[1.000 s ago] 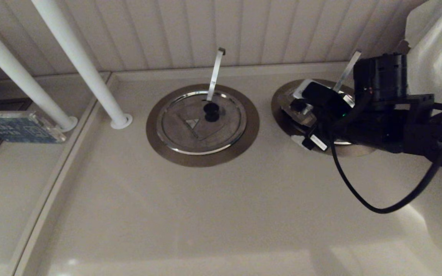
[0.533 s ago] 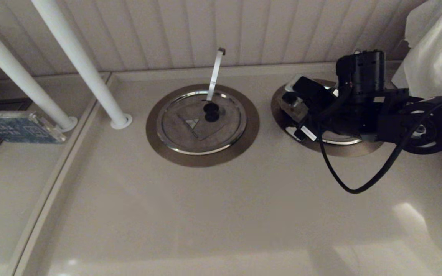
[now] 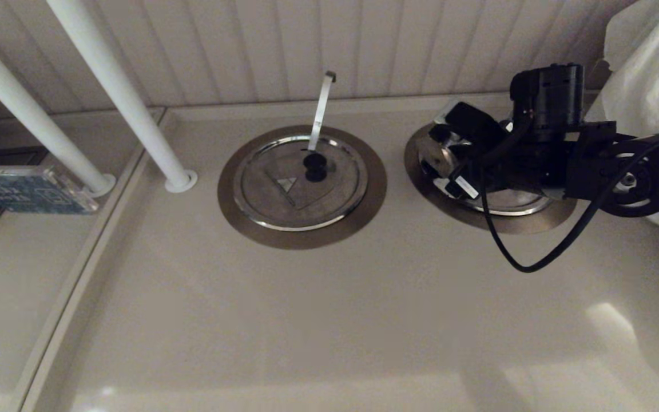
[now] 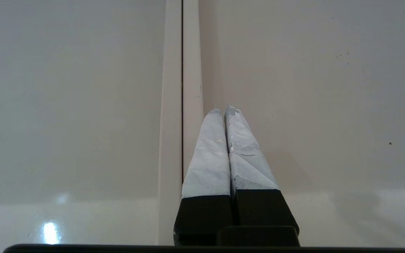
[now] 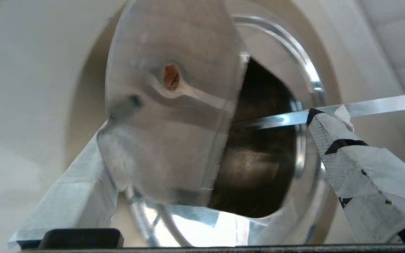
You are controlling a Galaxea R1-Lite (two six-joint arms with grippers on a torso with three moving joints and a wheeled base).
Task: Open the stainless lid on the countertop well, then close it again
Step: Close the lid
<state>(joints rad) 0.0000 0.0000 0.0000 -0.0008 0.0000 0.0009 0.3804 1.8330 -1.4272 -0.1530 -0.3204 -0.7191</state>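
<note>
The stainless lid (image 3: 437,155) at the right is tilted up off the countertop well (image 3: 535,222). The right wrist view shows its shiny underside (image 5: 167,116) standing steeply, the dark hole (image 5: 258,158) open beside it, and the straight flat handle (image 5: 381,103) crossing behind. My right gripper (image 3: 447,151) straddles the raised lid with its fingers wide apart, so it is open (image 5: 206,140). One taped finger (image 5: 72,196) sits against the lid's lower edge and the other finger (image 5: 332,140) is by the handle. The knob is hidden. My left gripper (image 4: 223,109) is shut, parked over a counter seam.
The twin lid (image 3: 298,183) with the hook-tipped handle (image 3: 322,109) lies flat at centre. Two white poles (image 3: 118,97) rise at the left beside a blue box (image 3: 26,189). White cloth (image 3: 650,74) is at the far right. A black cable (image 3: 535,260) loops off my right arm.
My right arm has moved back towards the wall and the lid has tipped up further. The straight handle, seen a second ago, is now behind my wrist.
</note>
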